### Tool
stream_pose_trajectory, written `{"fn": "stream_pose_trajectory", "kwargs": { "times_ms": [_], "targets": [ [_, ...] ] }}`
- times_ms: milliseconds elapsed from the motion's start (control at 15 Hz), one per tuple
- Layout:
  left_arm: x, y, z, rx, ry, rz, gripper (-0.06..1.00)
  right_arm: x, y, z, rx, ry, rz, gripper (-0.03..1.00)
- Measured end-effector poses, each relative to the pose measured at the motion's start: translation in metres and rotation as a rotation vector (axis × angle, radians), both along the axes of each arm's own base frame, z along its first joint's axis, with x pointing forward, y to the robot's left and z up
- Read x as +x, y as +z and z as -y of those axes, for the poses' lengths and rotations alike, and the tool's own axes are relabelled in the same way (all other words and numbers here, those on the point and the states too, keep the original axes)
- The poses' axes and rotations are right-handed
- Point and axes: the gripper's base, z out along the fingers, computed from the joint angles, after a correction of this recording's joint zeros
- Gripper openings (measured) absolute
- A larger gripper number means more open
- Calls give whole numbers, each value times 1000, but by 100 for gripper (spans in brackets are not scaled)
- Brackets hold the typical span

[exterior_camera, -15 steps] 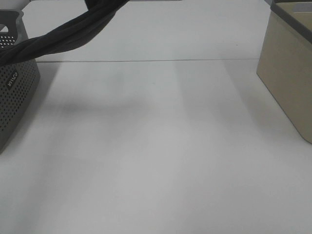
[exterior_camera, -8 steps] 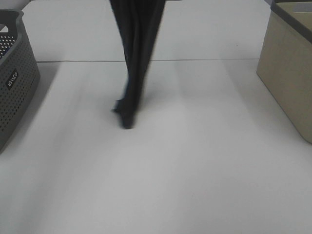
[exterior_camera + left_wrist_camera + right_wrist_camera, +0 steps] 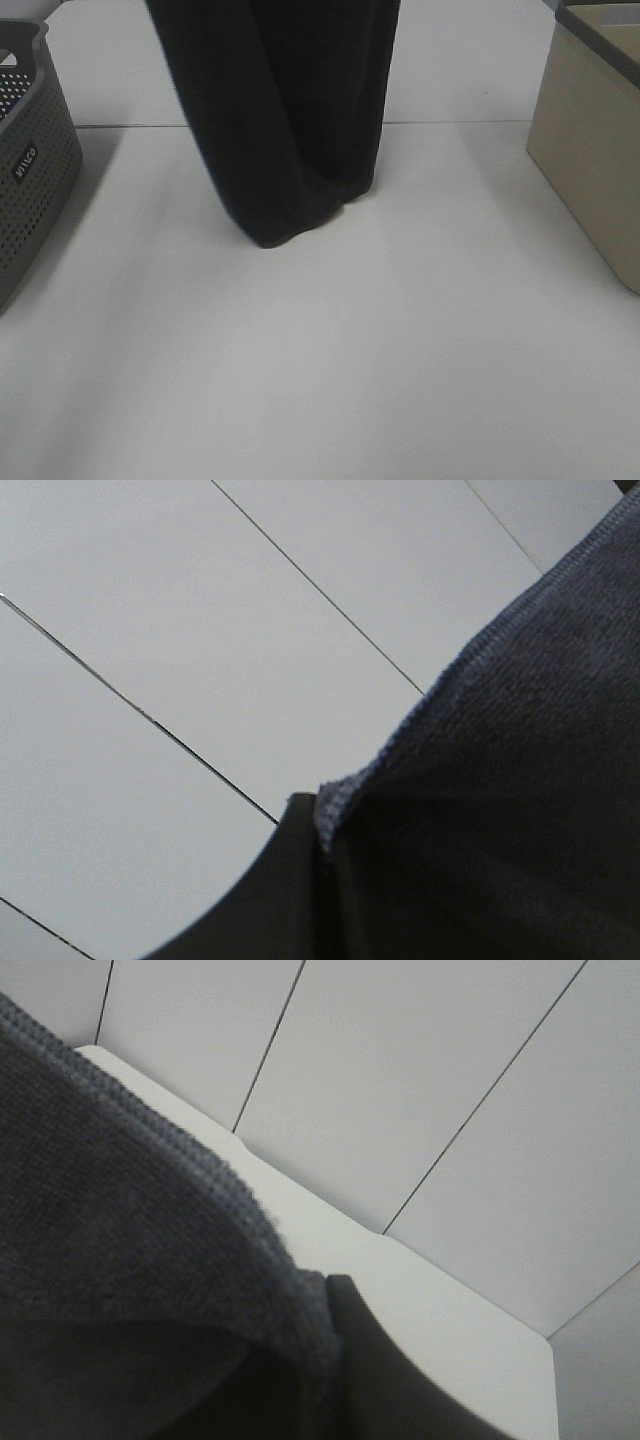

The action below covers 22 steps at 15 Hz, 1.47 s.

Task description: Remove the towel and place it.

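charcoal towel (image 3: 280, 120) hangs centre, basket (image 3: 35, 170) left edge, box (image 3: 590, 150) right edge

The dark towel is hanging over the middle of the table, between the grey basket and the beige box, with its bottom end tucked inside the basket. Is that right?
Not quite. The towel does hang between the basket and the box, but its bottom end comes down to the bare table, clear of the basket. The exterior high view shows it.
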Motion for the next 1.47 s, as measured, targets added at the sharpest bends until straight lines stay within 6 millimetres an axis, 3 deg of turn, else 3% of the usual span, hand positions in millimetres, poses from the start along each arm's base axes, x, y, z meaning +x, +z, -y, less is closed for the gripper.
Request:
{"fn": "stream_pose_trajectory", "kwargs": {
  "times_ms": [333, 533, 867, 1000, 1133, 1467],
  "targets": [
    [16, 0, 1, -54, 46, 144, 0, 7, 10, -4, 21, 14, 151, 2],
    [21, 1, 0, -80, 68, 220, 0, 21, -1, -12, 4, 23, 181, 2],
    [50, -20, 4, -109, 114, 319, 0, 45, -13, -24, 40, 75, 312, 2],
    [70, -39, 6, -126, 145, 366, 0, 69, -23, -6, 83, 42, 355, 2],
    [86, -53, 2, -135, 174, 391, 0, 79, -27, 1, 118, 37, 395, 2],
    [118, -55, 6, -181, 167, 435, 0, 98, -35, 8, 159, 53, 487, 2]
  ]
}}
